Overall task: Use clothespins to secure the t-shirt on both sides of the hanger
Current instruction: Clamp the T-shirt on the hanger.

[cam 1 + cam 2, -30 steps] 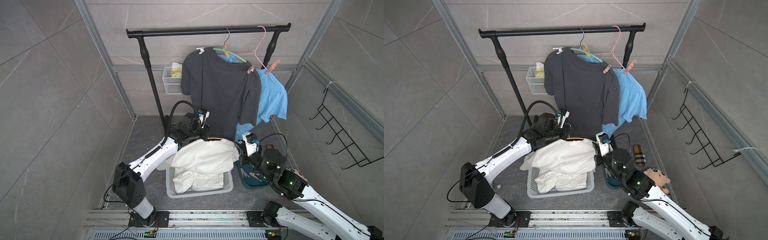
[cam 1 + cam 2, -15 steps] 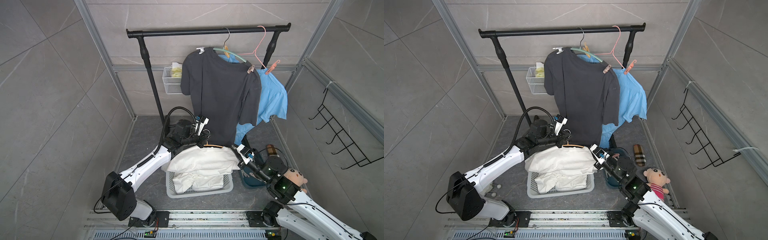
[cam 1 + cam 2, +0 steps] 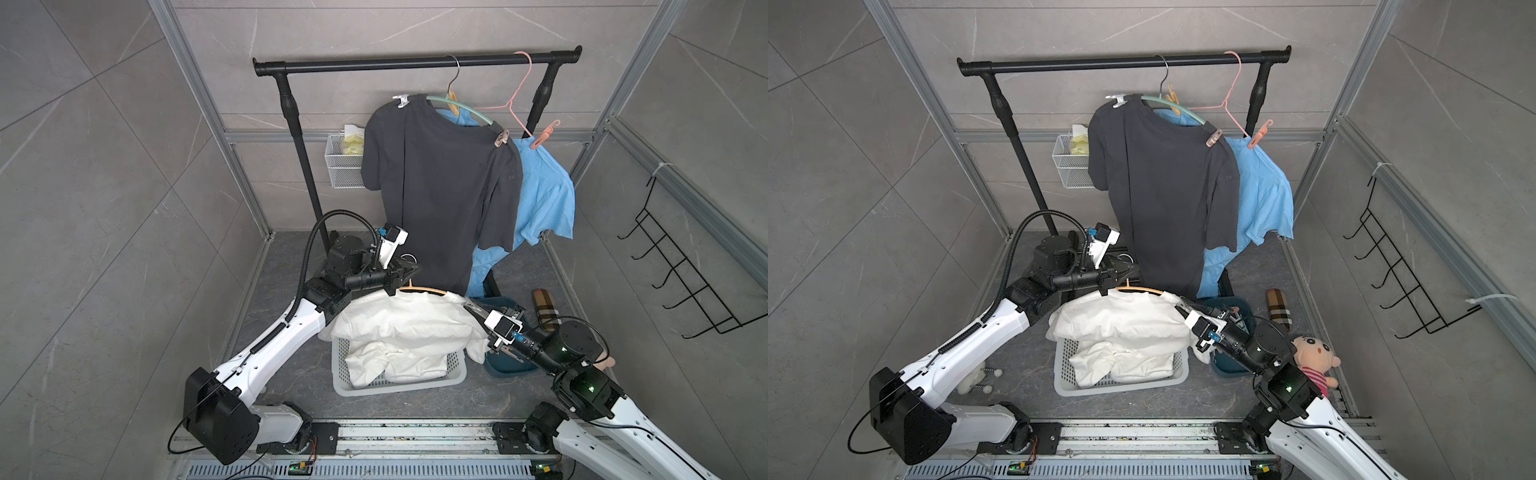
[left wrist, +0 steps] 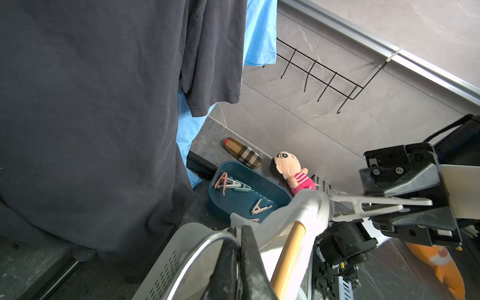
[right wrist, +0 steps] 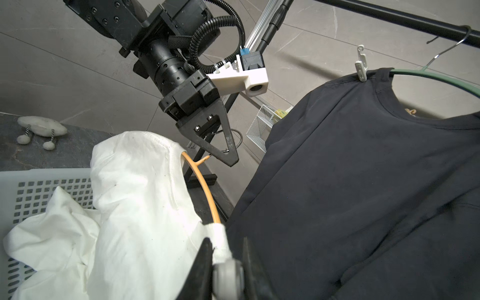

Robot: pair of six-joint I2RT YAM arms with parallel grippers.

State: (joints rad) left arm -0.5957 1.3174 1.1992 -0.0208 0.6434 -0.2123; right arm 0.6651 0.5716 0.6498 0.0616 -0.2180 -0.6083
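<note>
My right gripper point(image 4: 376, 207) is clamped on the tails of a pale clothespin point(image 4: 348, 205), squeezing it so that its mouth stands spread. That mouth sits right at the cloth-covered right end of the tan hanger point(image 4: 288, 254), touching the fold of the white t-shirt point(image 3: 399, 324). I cannot tell whether it straddles the bar under the cloth. My left gripper point(image 5: 226, 155) is closed on the hanger's wire hook. It holds the hanger above the far edge of the laundry basket point(image 3: 395, 388), with the shirt draping down into it.

To do this well, I judge I should drive the pin square across the shoulder until cloth and bar both sit deep in the mouth. The left arm should stay dead steady as a brace, and only then should I ease the squeeze. A shallow bite would likely catch cloth alone and slip off. The shirt looks bunched at that end, so a thick fold could shove the pin aside.

Spare clothespins point(image 4: 228, 183) lie in the blue tray point(image 4: 233, 205) on the floor, just beside the basket's right side and below my right gripper. I see no pin on the shirt's left shoulder.
</note>
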